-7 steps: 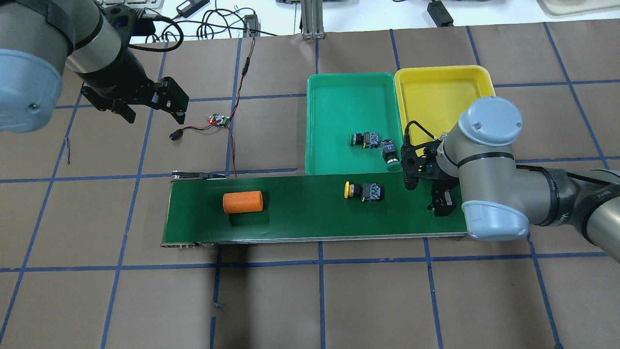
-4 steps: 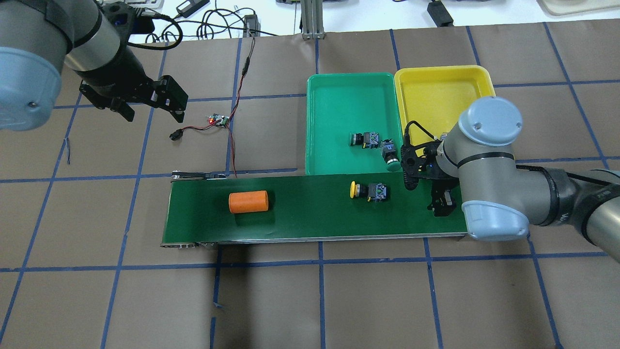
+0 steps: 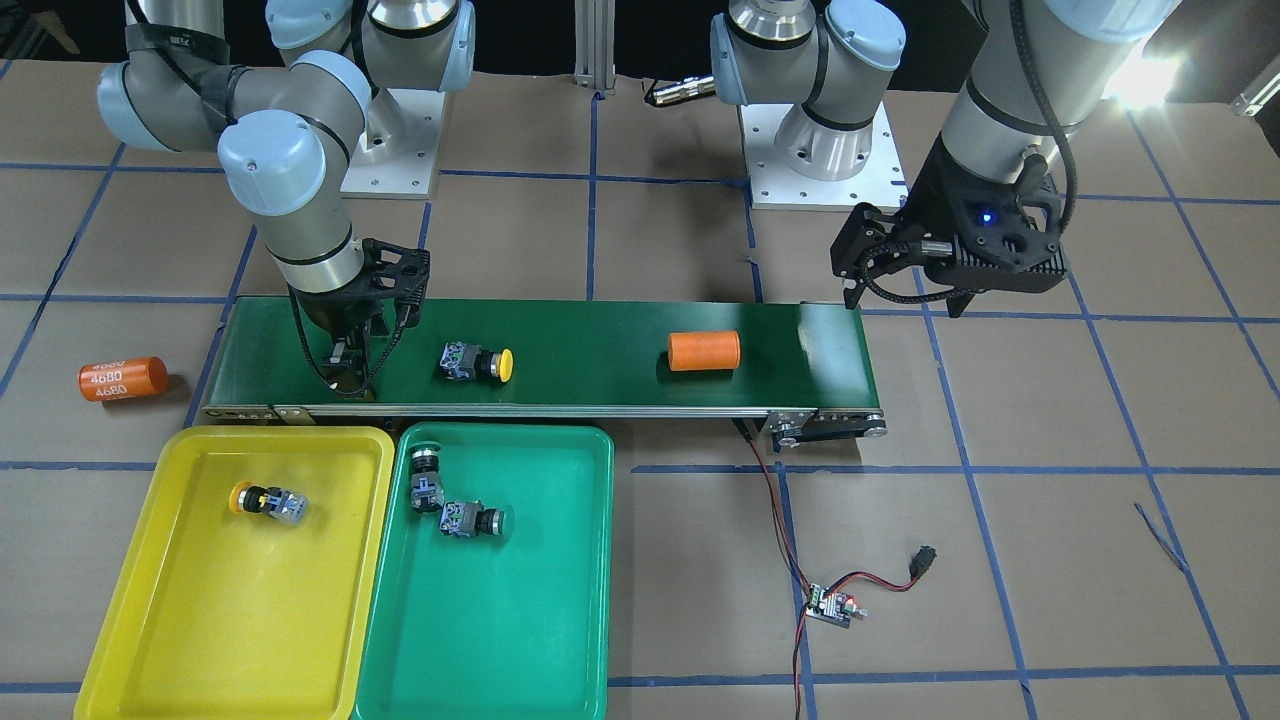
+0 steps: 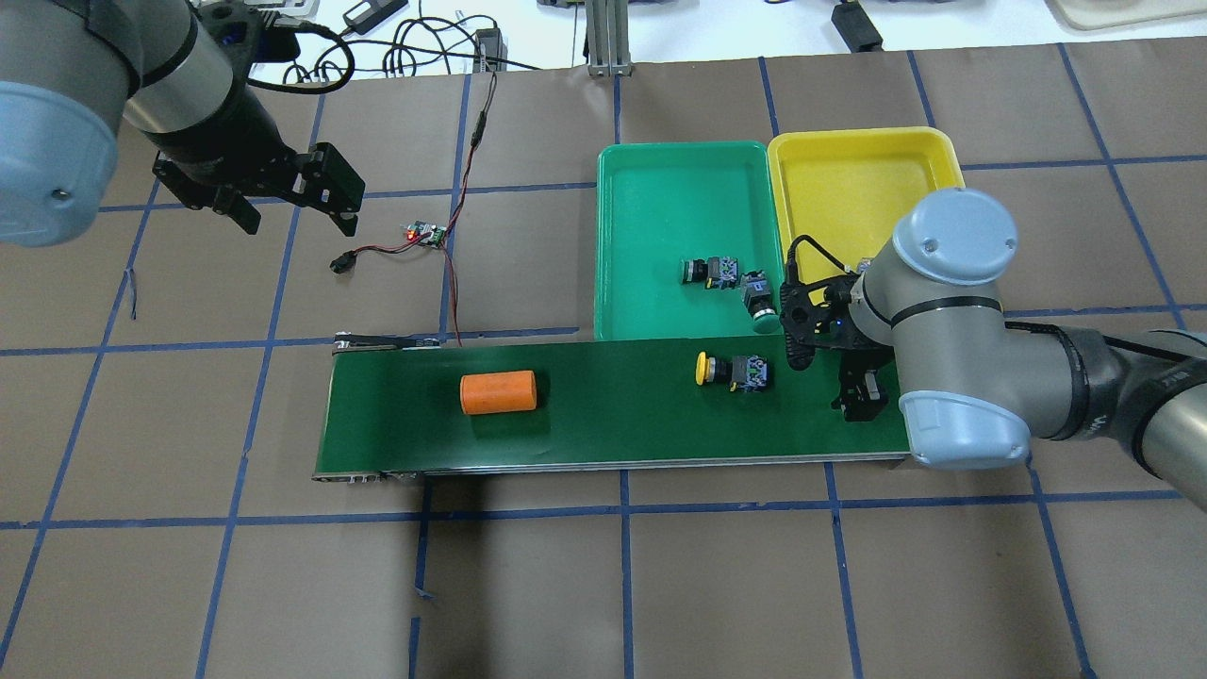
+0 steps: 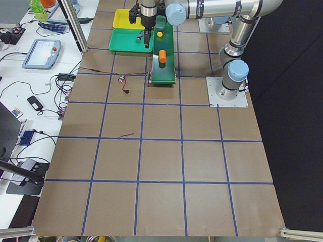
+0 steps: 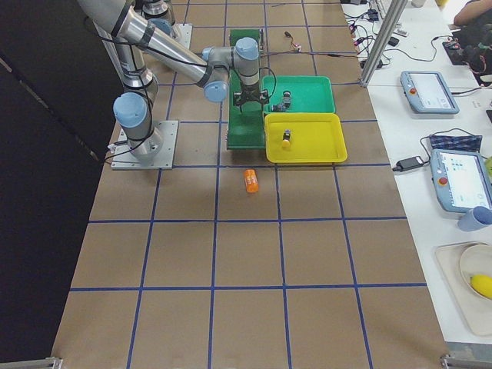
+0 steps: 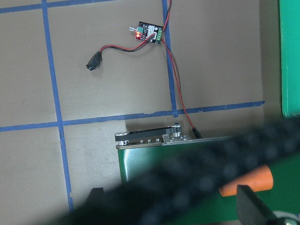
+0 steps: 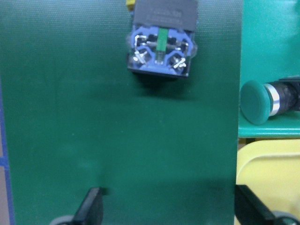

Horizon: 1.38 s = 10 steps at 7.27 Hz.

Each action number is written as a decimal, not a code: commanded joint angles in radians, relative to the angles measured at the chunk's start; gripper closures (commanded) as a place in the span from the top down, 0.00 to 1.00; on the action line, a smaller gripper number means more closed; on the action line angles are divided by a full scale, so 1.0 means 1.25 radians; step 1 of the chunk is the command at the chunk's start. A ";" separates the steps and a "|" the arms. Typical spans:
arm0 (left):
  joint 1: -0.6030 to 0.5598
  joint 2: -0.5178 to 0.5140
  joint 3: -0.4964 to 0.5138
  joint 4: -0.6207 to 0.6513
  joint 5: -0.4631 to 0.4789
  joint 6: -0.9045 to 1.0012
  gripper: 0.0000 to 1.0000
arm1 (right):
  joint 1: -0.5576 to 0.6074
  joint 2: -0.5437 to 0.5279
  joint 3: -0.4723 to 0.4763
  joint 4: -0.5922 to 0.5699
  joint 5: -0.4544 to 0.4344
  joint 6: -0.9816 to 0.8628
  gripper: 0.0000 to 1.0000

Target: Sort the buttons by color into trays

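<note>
One yellow button point(image 4: 731, 371) is left unsorted. It lies on its side on the dark-green conveyor belt point(image 4: 603, 424), near the end that adjoins the trays, with its cap turned away from the right claw point(image 4: 830, 382) and its terminal block turned toward it. In the right wrist view the button is seen just ahead of the claw's fingers point(image 8: 91, 208), which are spread wide with nothing between them. The claw is low over the belt, though whether its tips touch the surface cannot be settled from these views.

Beside the belt, two green buttons point(image 3: 427, 480) point(image 3: 470, 520) are already laid in the green tray point(image 4: 660, 189), close together near the belt-side edge. A second yellow button point(image 3: 268, 501) rests in the yellow tray point(image 3: 150, 600); in the overhead view it is hidden by the right arm. Three of the four are thus judged placed correctly, and only the grasp and transfer of the belt button to the yellow tray is left.

Farther along the belt an orange cylinder point(image 4: 498, 392) is carried, and another point(image 3: 122, 378) lies on the tabletop point(image 4: 603, 585) beyond the belt's end. The left claw point(image 4: 297, 222) is held open and empty above the tabletop, well apart from the trays, near a small circuit board point(image 4: 426, 234).
</note>
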 commanded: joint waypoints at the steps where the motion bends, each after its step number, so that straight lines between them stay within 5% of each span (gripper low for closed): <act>1: 0.006 -0.017 0.035 -0.052 0.001 0.001 1.00 | 0.012 0.000 0.000 0.000 0.000 0.005 1.00; 2: 0.006 -0.028 0.082 -0.112 0.000 0.001 1.00 | 0.034 0.003 0.000 -0.002 0.000 0.012 1.00; 8: 0.001 -0.004 0.039 -0.100 -0.007 0.006 1.00 | 0.082 0.009 -0.004 -0.009 0.000 0.024 0.99; 10: 0.001 -0.004 0.039 -0.100 -0.007 0.006 1.00 | 0.081 0.010 -0.005 -0.010 -0.001 0.021 0.51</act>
